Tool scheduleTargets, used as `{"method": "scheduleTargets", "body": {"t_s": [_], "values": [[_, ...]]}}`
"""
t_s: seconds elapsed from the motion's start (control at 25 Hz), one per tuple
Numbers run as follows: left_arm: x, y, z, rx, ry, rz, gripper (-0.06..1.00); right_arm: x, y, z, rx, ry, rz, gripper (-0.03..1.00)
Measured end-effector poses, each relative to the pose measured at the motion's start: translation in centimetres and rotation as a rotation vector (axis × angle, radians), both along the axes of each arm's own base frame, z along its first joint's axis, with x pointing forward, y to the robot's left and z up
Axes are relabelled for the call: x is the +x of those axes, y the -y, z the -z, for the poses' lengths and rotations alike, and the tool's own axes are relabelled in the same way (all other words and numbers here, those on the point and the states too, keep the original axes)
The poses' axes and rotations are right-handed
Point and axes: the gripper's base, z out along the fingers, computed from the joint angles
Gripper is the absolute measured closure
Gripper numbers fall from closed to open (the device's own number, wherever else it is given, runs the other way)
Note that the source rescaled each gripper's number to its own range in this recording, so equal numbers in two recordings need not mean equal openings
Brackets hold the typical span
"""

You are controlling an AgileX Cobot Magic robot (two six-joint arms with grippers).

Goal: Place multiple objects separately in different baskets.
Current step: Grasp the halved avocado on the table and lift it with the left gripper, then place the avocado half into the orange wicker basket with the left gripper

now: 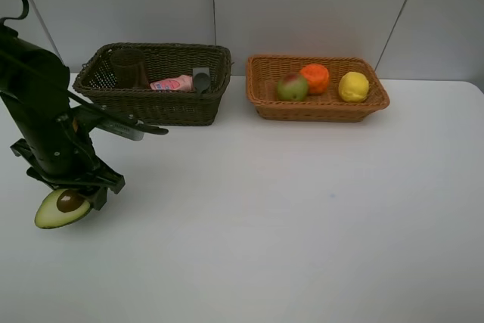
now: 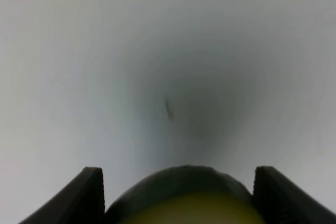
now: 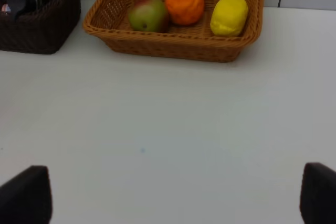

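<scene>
Your left gripper (image 1: 76, 200) holds the avocado half (image 1: 60, 208) with jaws closed on either side of it. The tan basket (image 1: 265, 107) lies well away, toward the back wall, beside the dark basket (image 1: 162, 107). Your right gripper (image 3: 168, 195) stands wide open, empty.

Left gripper (image 1: 76, 200): we see it low over the table (image 1: 302, 225), at the halved avocado (image 1: 62, 208).
Dark basket (image 1: 155, 81): beyond the gripper, holding a dark brown cup (image 1: 128, 67) and a pink bottle (image 1: 172, 83).
Tan basket (image 1: 316, 88): farther right, holding a pear-like fruit (image 1: 292, 87), an orange (image 1: 315, 78) and a lemon (image 1: 353, 86).
</scene>
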Motion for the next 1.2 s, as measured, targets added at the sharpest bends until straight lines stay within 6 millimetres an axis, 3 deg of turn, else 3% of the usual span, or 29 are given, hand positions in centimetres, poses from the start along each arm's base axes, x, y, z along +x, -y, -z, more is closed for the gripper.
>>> {"method": "scheduleTargets", "body": {"t_s": [0.36, 0.48, 0.64, 0.96, 1.2], "values": [[4.1, 3.2, -5.6, -0.166, 0.023, 0.028, 0.20, 0.0, 0.0, 0.0, 0.000, 0.000, 0.000, -0.03], [5.3, 5.2, -8.2, -0.215, 0.083, 0.097, 0.20, 0.0, 0.0, 0.0, 0.000, 0.000, 0.000, -0.03], [7.0, 9.5, -11.7, -0.268, 0.177, 0.205, 0.20, 0.0, 0.0, 0.0, 0.000, 0.000, 0.000, -0.03], [11.0, 18.5, -13.9, -0.363, 0.323, 0.354, 0.20, 0.0, 0.0, 0.0, -0.001, 0.000, 0.001, -0.03], [14.3, 22.3, -13.6, -0.423, 0.441, 0.388, 0.20, 0.0, 0.0, 0.0, -0.001, 0.000, 0.001, -0.03]]}}
